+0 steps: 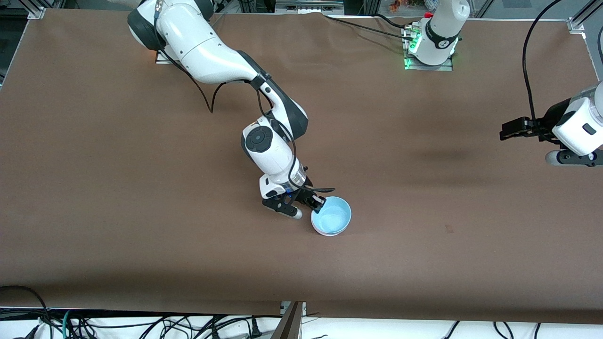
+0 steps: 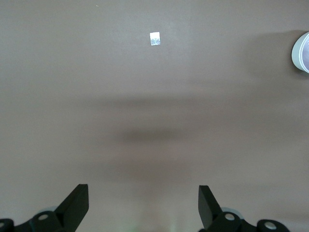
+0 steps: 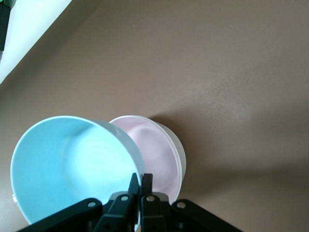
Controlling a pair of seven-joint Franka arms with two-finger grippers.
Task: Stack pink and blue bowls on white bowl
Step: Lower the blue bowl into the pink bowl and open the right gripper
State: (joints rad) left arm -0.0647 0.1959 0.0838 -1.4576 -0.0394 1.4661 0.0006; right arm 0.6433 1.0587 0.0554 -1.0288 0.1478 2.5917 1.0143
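Note:
My right gripper (image 1: 313, 203) is shut on the rim of the light blue bowl (image 1: 332, 215), near the middle of the table. In the right wrist view the gripper (image 3: 140, 176) pinches the blue bowl's (image 3: 72, 164) wall. The blue bowl sits tilted over the pink bowl (image 3: 154, 145), which is nested in the white bowl (image 3: 179, 150). In the front view the blue bowl hides the pink and white bowls. My left gripper (image 1: 509, 130) waits open and empty over the left arm's end of the table, and it also shows in the left wrist view (image 2: 143, 198).
The brown table (image 1: 141, 212) is bare around the bowls. A small white square tag (image 2: 154, 38) lies on the table in the left wrist view. A pale round rim (image 2: 301, 52) shows at that view's edge. Cables hang off the table edge nearest the front camera.

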